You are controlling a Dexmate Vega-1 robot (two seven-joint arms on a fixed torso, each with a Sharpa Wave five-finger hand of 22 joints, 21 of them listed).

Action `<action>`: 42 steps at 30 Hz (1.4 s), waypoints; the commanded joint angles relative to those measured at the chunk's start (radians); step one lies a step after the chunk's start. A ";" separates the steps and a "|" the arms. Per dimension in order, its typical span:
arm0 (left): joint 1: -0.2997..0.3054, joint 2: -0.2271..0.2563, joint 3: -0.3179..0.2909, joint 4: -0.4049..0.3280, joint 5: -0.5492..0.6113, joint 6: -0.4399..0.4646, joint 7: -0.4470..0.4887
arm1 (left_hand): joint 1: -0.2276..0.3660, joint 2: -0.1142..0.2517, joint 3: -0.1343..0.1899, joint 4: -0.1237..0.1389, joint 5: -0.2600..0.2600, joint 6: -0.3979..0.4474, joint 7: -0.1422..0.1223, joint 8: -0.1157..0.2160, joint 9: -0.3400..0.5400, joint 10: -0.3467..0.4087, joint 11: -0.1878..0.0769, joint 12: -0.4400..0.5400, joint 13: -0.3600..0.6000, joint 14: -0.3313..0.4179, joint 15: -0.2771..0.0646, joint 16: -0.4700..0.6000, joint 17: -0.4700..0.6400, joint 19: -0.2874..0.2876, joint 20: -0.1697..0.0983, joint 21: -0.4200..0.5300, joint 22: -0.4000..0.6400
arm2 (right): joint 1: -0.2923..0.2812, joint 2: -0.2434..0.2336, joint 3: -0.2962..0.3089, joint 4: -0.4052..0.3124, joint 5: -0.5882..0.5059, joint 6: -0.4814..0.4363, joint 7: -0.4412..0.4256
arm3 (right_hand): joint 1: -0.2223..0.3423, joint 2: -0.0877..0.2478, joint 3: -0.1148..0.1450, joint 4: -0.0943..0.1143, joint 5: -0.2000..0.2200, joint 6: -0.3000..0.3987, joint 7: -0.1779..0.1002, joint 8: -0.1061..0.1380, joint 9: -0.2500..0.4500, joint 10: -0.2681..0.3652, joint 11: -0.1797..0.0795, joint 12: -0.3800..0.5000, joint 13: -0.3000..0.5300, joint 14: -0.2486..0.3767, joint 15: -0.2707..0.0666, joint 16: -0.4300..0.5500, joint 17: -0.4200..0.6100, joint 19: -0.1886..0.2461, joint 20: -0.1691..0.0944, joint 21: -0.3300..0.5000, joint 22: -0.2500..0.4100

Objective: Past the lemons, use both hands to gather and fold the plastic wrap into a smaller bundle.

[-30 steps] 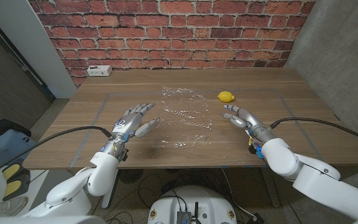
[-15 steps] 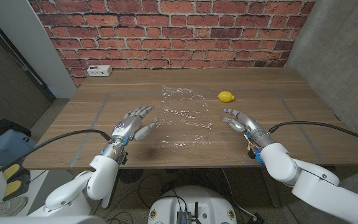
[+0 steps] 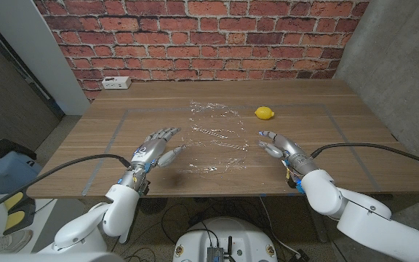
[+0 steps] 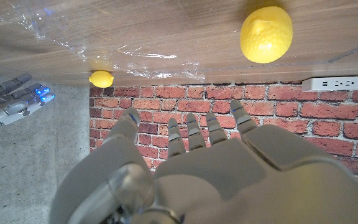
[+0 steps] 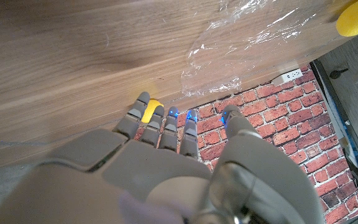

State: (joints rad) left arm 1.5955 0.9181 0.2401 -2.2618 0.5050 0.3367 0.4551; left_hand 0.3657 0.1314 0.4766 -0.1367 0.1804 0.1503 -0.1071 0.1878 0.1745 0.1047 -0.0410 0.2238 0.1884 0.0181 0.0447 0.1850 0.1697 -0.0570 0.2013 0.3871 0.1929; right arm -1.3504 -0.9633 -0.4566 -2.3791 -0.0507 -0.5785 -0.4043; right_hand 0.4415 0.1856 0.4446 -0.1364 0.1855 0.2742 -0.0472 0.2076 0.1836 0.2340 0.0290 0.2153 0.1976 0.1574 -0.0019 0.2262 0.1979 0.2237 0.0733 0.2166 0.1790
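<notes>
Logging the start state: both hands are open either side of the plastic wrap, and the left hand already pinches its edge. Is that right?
Not quite. In the head view the left hand is open beside the plastic wrap and pinches nothing; its fingers are spread. The right hand is open on the other side, as you said.

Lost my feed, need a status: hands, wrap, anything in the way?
Both hands open, left and right, flanking the wrap. Wrap spread flat, ungathered. Lemon beside its far right edge, clear of the hands.
</notes>
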 commanded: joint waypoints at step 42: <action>-0.050 0.083 0.114 -0.042 0.113 0.203 -0.088 | 0.076 -0.030 0.019 -0.039 0.003 0.141 0.007 0.026 0.005 0.081 -0.025 0.009 0.003 0.030 -0.013 0.002 0.002 0.051 -0.001 -0.004 0.001 | 0.099 0.053 -0.232 0.007 -0.262 -0.151 0.043 | 0.202 -0.029 0.069 -0.050 0.004 0.122 -0.012 0.017 0.007 0.089 -0.029 0.008 0.001 0.079 -0.050 0.019 -0.004 0.095 -0.005 0.024 0.003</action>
State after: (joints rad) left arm 1.5651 0.9786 0.3156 -2.2836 0.5781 0.4758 0.3994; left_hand 0.4277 0.1054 0.4918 -0.1685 0.1804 0.2768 -0.0981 0.2074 0.1744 0.1780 -0.0641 0.2305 0.1884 0.0416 0.0320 0.1851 0.1697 -0.0161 0.1963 0.3872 0.1905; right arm -1.2673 -0.9233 -0.6453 -2.3749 -0.2554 -0.6980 -0.3766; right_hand 0.6223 0.1588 0.5069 -0.1824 0.1926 0.3842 -0.0571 0.2153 0.1887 0.3112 0.0019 0.2215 0.1975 0.2237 -0.0393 0.2408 0.1934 0.3078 0.0678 0.2331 0.1789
